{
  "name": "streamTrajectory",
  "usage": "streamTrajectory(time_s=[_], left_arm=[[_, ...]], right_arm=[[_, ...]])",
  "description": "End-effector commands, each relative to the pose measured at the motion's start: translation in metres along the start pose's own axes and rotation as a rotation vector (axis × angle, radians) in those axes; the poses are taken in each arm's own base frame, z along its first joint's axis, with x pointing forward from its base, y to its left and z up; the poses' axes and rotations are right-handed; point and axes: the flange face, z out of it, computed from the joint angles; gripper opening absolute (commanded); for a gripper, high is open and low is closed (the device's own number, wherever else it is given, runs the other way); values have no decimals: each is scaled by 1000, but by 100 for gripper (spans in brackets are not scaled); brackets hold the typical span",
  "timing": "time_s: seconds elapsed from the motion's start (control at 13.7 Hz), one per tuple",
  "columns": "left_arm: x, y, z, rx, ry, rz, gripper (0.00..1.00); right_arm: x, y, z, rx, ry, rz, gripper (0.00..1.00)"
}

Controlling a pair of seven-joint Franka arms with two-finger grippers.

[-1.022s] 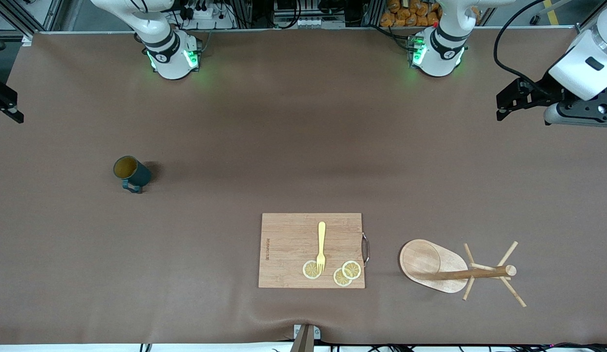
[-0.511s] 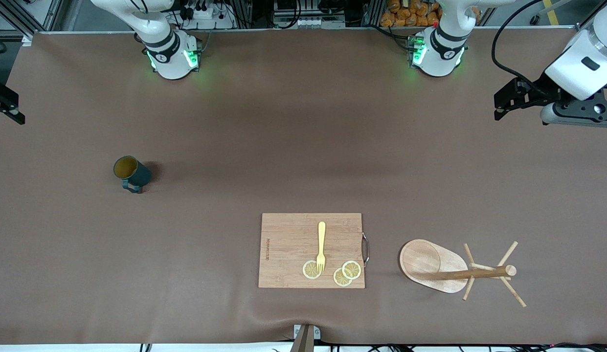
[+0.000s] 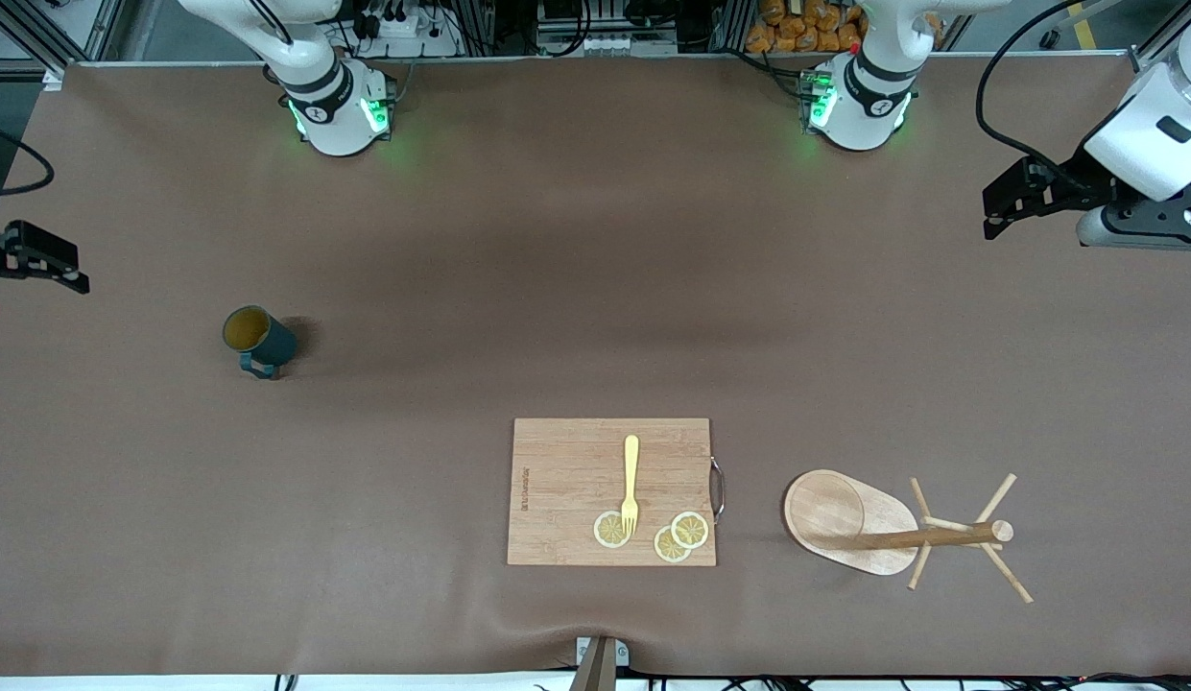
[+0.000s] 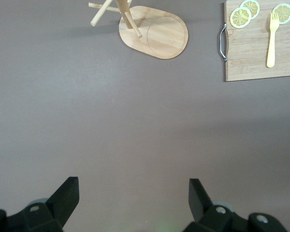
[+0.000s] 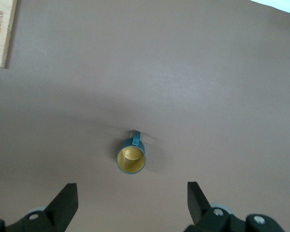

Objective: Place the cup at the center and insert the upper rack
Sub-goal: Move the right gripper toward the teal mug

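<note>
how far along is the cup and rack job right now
Nothing looks done yet. The cup stands upright toward the right arm's end of the table, not at the center. The upper rack stands untouched beside the cutting board. Neither arm holds anything: the right gripper is above the cup with jaws open, the left gripper open over bare table. Both steps remain.

The whole table [image 3: 595, 240] is seen from a high camera facing the arm bases. From the left wrist, the bare cloth is looked down upon from well above; the upper rack [image 4: 154, 31] and cutting board [image 4: 260, 48] are shared with the front view. From the right wrist, the cup [image 5: 131, 159] is seen from above.
</note>
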Motion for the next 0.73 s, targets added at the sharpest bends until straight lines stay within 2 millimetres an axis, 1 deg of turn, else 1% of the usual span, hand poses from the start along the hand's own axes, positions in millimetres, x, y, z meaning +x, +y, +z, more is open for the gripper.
streamTrajectory(time_s=[0.0, 0.07, 0.15, 0.22, 0.29, 0.36, 0.44, 0.51, 0.58, 0.66], left_arm=[[-5, 5, -7, 12, 3, 6, 100], [-5, 7, -7, 9, 3, 11, 100], [-6, 11, -8, 9, 8, 17, 100], [-6, 13, -8, 8, 7, 21, 100], [-5, 15, -5, 8, 2, 25, 100], [-5, 15, -5, 8, 2, 25, 100], [-5, 13, -5, 8, 2, 22, 100], [-5, 12, -5, 8, 2, 21, 100], [-5, 12, -4, 8, 0, 21, 100], [-3, 13, -1, 7, -6, 19, 100]], right_arm=[[8, 13, 18, -2, -19, 2, 100], [16, 16, 36, 7, -48, 2, 100], [17, 17, 40, 8, -55, 2, 100], [16, 25, 47, 21, -64, 17, 100], [20, 30, 66, 43, -95, 27, 100], [21, 33, 76, 49, -114, 30, 100], [19, 39, 81, 57, -121, 39, 100], [15, 49, 88, 60, -125, 54, 100], [20, 53, 103, 64, -140, 57, 100], [20, 57, 110, 66, -148, 63, 100]])
